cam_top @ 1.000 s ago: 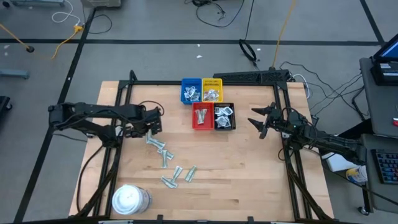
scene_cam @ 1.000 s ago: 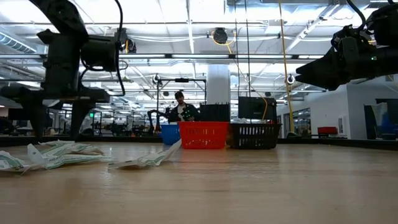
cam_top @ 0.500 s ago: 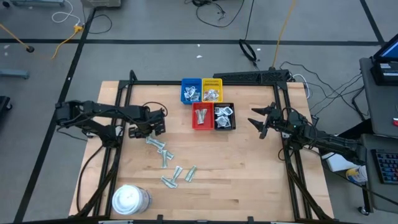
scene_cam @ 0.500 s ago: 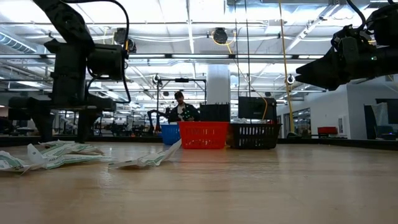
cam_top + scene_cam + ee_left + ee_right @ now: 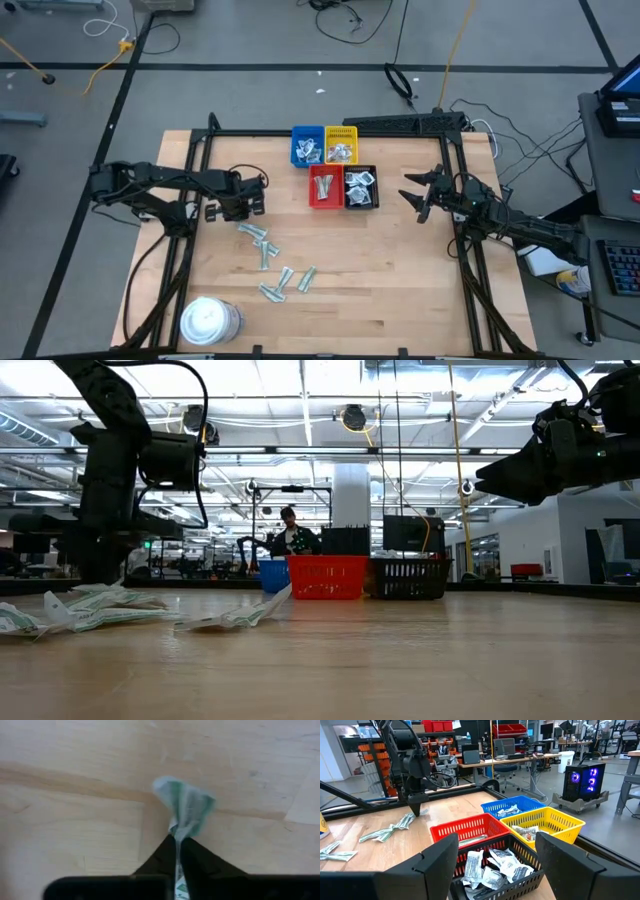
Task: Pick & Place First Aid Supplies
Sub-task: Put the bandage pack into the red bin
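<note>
The left gripper [image 5: 177,845] pinches one crumpled pale grey-green wrapped packet [image 5: 186,807] against the wooden table [image 5: 400,270], left of the trays; its lower end is hidden, axis unclear. The right gripper [image 5: 412,197] waits spread.

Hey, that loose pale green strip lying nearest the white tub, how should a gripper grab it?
Probably pinch the strip across its narrow width near mid-length, coming straight down from above: it lies low on the table, long and thin.
</note>
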Controlling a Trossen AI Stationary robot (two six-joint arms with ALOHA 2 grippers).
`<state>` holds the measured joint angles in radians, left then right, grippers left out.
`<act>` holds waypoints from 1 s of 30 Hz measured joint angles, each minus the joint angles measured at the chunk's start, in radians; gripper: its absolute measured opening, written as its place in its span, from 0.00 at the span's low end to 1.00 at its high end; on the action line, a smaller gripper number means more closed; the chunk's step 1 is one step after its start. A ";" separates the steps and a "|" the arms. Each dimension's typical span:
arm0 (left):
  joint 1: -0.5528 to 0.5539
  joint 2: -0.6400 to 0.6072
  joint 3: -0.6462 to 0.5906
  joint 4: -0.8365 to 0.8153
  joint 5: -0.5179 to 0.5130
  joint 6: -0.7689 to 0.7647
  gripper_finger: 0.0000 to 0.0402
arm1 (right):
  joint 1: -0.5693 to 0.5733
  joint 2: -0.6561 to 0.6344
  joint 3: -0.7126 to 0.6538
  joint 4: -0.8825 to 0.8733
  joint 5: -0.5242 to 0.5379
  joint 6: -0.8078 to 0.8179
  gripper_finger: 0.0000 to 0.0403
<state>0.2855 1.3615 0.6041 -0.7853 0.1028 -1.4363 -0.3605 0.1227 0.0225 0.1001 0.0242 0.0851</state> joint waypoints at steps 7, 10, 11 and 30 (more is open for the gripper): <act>0.002 -0.046 0.037 -0.126 -0.007 0.024 0.01 | 0.000 0.000 0.000 0.000 0.000 0.000 0.65; 0.002 -0.055 0.086 -0.247 -0.034 0.020 0.01 | 0.000 0.000 0.000 0.000 0.000 0.000 0.65; 0.002 -0.055 0.106 -0.279 -0.039 0.020 0.02 | 0.000 0.000 0.000 0.000 0.000 0.000 0.65; -0.029 -0.016 0.403 -0.396 -0.025 -0.093 0.01 | 0.000 0.000 0.000 0.000 0.000 0.000 0.65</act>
<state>0.2564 1.3460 1.0073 -1.1808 0.0775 -1.5288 -0.3606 0.1230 0.0227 0.1001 0.0242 0.0853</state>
